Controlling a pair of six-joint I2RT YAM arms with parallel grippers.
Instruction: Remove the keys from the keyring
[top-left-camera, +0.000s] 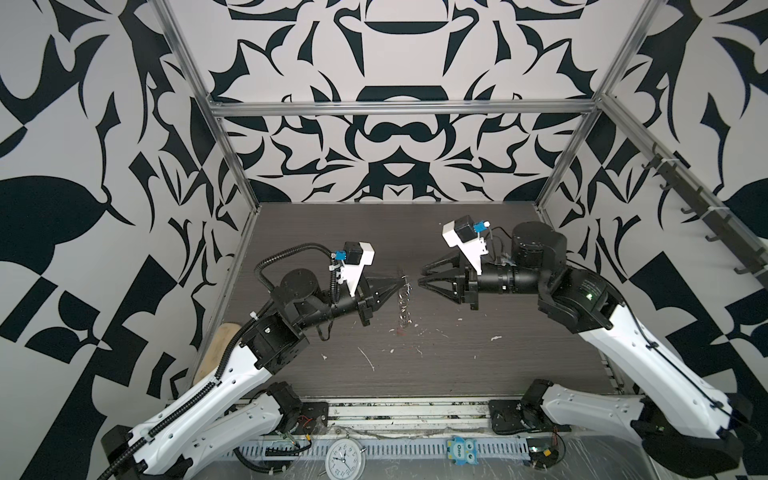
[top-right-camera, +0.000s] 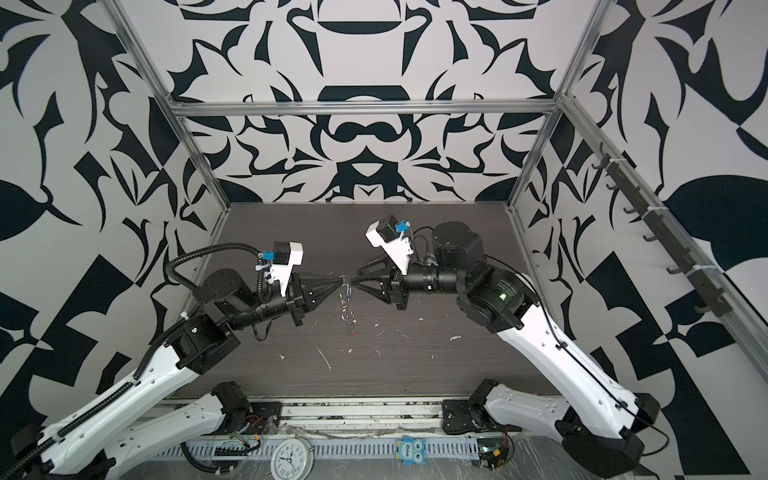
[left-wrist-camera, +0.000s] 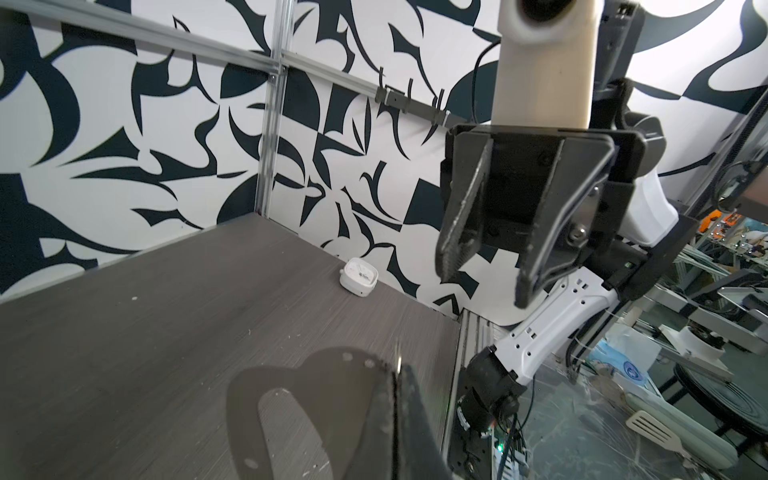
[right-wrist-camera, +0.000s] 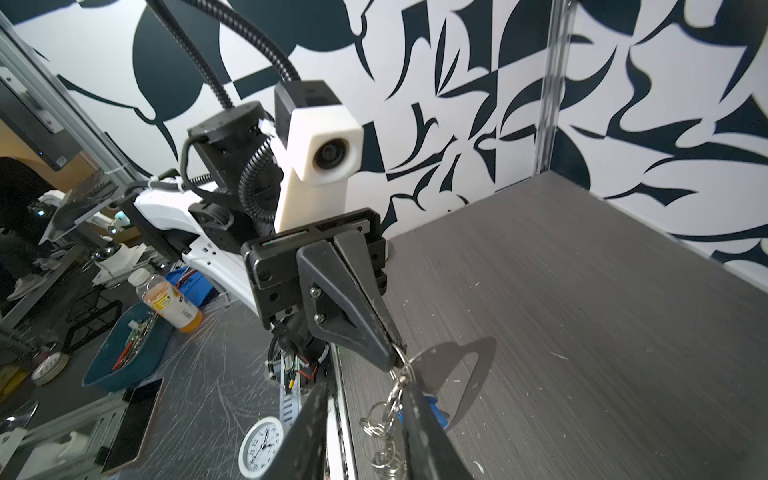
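Starting nearest, at 6 o'clock in both top views: showing a clock (top-left-camera: 344, 459) just past the near edge of the table (top-left-camera: 457, 365). Showing white scuffs (top-left-camera: 368, 359) scattered over the table's near half.

Moving in toward the centre: dangling the keyring (top-left-camera: 404, 305) as a chain of thin silvery rings, running from a pinch at its top down toward 6 o'clock. Ending at the low end in a blurred reddish spot, the red key (top-left-camera: 400, 331); hanging well clear of the table.

Carrying the blue key (right-wrist-camera: 434, 409) close under the top of the chain, on its 3 o'clock side. Lying, in the right wrist view, just behind one finger (right-wrist-camera: 424, 440) of the right gripper (right-wrist-camera: 366, 384) and partly hidden by it.

Pinching the top ring with the left gripper (top-left-camera: 400, 283), reaching in from 8 o'clock, fingers closed tight on that ring with no gap between the tips.

Hovering at 3 o'clock of that pinch with the right gripper, reaching in from 4 o'clock, fingers parted and clamping nothing. Bracketing the chain loosely in the right wrist view, rings hanging between the two fingers without being squeezed. Facing the left gripper tip to tip, near it.

Finishing at 12 o'clock: showing the black-and-white patterned wall (top-left-camera: 399, 137) behind the table's far edge.
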